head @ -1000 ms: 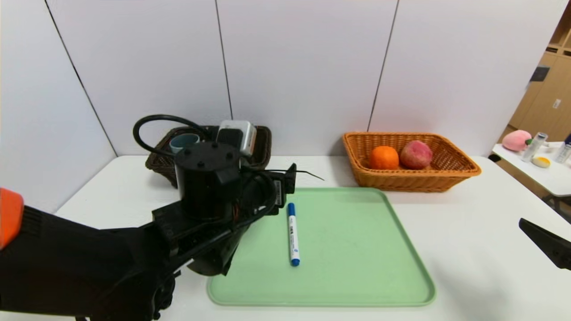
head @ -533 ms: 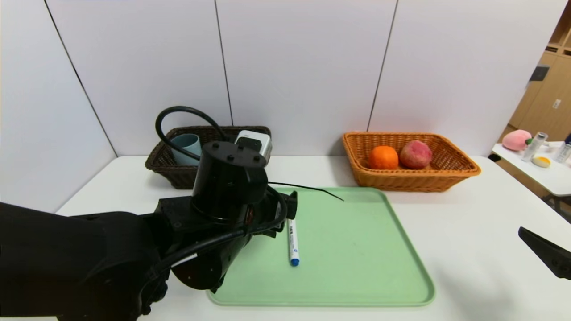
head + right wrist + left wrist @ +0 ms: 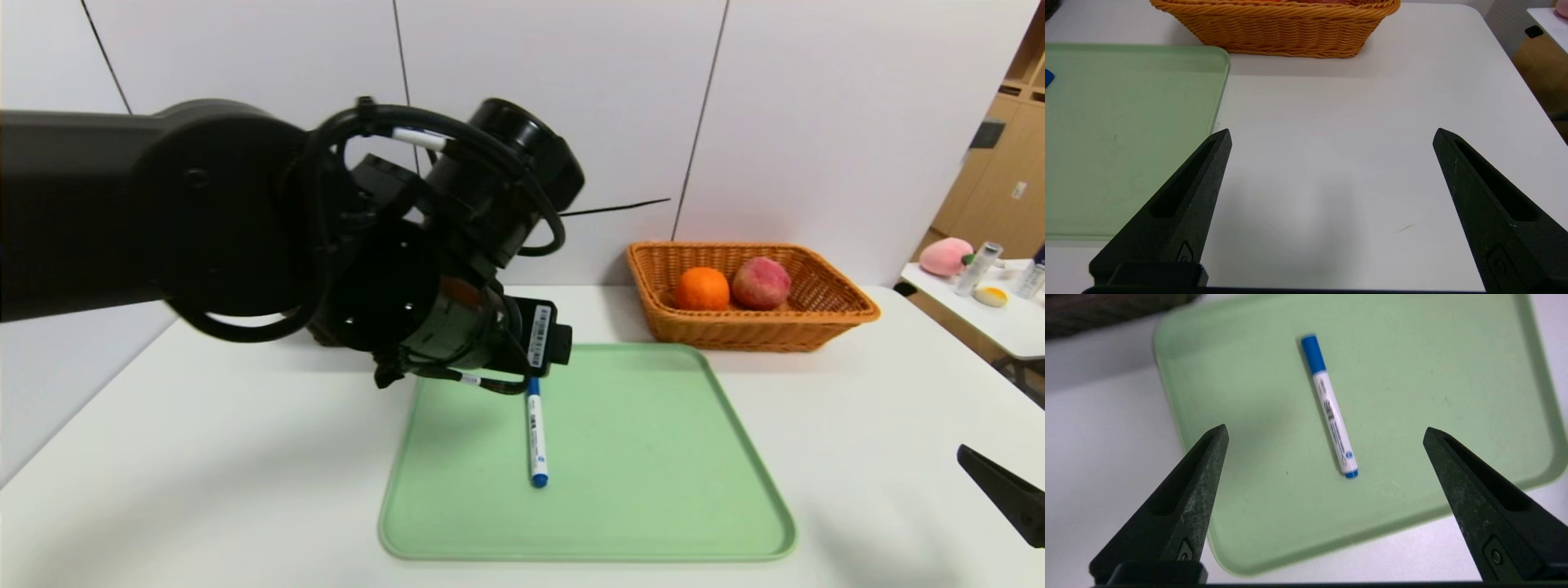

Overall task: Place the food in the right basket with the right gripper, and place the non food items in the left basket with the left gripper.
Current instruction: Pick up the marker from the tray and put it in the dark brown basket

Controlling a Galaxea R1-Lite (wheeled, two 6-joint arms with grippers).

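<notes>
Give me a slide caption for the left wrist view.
Open left gripper poised above the blue marker lying on the green tray.

Green tray (image 3: 653, 457) on white table (image 3: 857, 425); side table (image 3: 1012, 322) far right.

A marker (image 3: 535, 431) lies on the tray (image 3: 653, 506), basket (image 3: 824, 327) behind.

Plenty of room around the marker (image 3: 1329, 405): it lay alone on the green tray (image 3: 653, 523), nothing near it on either side. The left gripper (image 3: 1325, 433) hung above it with fingers spread wide, an unblocked drop. The left arm's bulk (image 3: 245, 220) hid the far-left corner. The orange basket (image 3: 824, 322) sat behind the tray, bare table (image 3: 1351, 143) before it.
</notes>
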